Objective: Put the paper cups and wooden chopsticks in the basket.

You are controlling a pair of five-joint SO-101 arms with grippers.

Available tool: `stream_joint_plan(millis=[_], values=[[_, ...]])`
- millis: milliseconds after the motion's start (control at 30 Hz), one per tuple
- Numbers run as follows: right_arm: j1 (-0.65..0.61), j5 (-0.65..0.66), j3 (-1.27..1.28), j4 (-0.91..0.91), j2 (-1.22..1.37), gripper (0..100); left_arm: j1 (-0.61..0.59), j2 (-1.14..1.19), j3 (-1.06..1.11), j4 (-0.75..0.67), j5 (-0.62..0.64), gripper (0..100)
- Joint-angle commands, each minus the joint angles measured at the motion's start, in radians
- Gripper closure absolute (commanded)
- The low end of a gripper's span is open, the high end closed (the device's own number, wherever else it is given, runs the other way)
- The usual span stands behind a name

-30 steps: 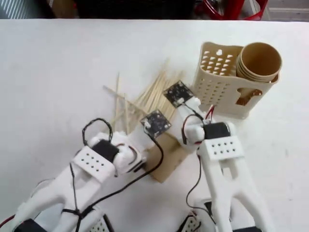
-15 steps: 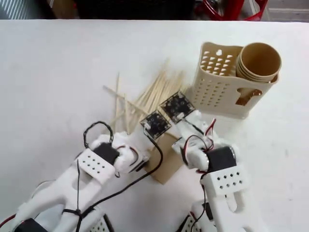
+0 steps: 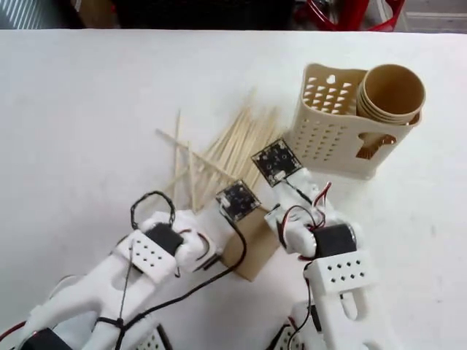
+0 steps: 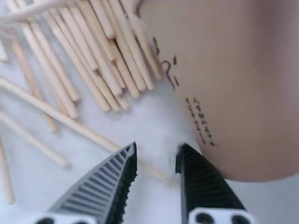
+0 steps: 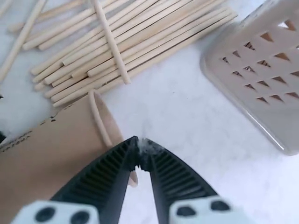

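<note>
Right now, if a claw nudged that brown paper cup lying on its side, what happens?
The paper cup lies on its side, so it would probably roll in a curve. It looks thin and light, so a hard squeeze may dent it. The chopsticks beside it might stop it.

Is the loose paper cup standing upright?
No, the paper cup lies on its side on the table beside the chopsticks.

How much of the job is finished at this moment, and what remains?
Done: a stack of paper cups stands in the basket. In hand: nothing; the left gripper is open, the right gripper shut. Left: one lying cup and the chopsticks on the table.
</note>
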Motion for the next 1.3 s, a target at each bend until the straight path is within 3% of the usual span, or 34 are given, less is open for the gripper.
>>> stream_joint_plan(millis=[0, 200, 500, 733, 933, 1067, 1167, 1267], values=[[0.025, -0.002, -0.005, -0.016, -0.019, 97.8, 0.021, -0.018, -0.005, -0.017, 0.006, 89], [0.01, -0.003, 0.04, -0.044, -0.019, 97.8, 0.019, -0.027, -0.008, -0.012, 0.006, 89], [-0.125, -0.002, 0.282, -0.346, -0.03, 98.0, 0.019, -0.021, -0.003, -0.103, 0.008, 88], [-0.099, -0.008, 0.181, -0.136, -0.166, 98.0, 0.019, -0.021, -0.005, -0.109, 0.008, 88], [-0.226, -0.009, 0.17, 0.116, -0.496, 98.0, 0.019, -0.021, -0.003, -0.137, 0.008, 88], [-0.246, -0.002, 0.17, 0.18, -0.728, 98.0, 0.022, -0.019, -0.003, -0.137, 0.005, 88], [-0.231, 0.0, 0.198, 0.196, -0.817, 98.0, 0.019, -0.019, -0.006, -0.127, 0.003, 88], [-0.113, 0.028, 0.216, 0.179, -0.794, 97.8, 0.016, -0.03, -0.021, -0.091, -0.002, 88]])
